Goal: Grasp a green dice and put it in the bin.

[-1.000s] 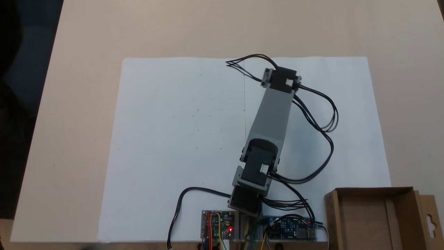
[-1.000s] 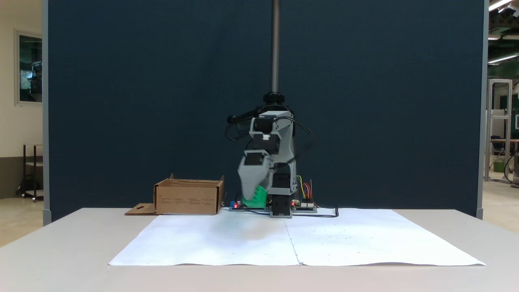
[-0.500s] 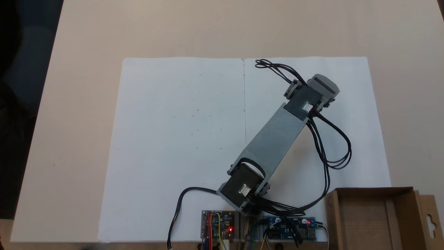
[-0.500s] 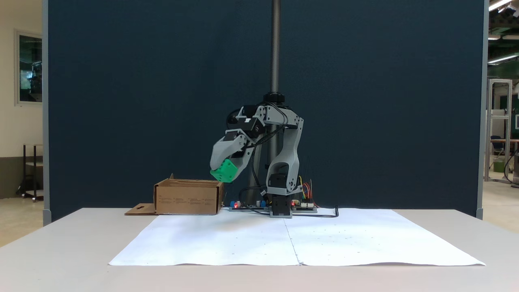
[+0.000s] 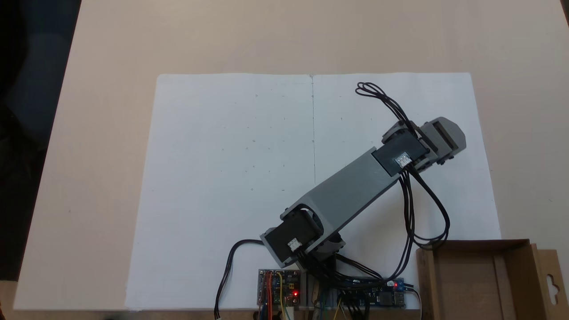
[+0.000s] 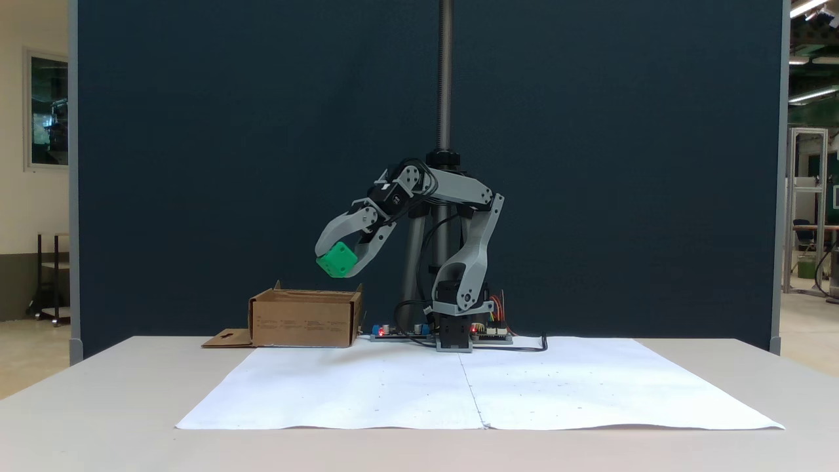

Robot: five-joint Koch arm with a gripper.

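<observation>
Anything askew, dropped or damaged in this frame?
Nothing stands out. The gripper holds the green dice in the air short of the bin, which sits upright on the table beside the flat white paper.

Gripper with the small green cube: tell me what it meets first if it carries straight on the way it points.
Probably the brown cardboard box. The gripper, shut on the green cube, points down and left toward the box's open top in a fixed view; depth is unclear.

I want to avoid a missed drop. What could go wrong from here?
1. From above, the hand is over the paper, short of the box; opening now would likely miss.
2. From the front, the green dice appears above the near wall and could clip it and bounce out.
</observation>
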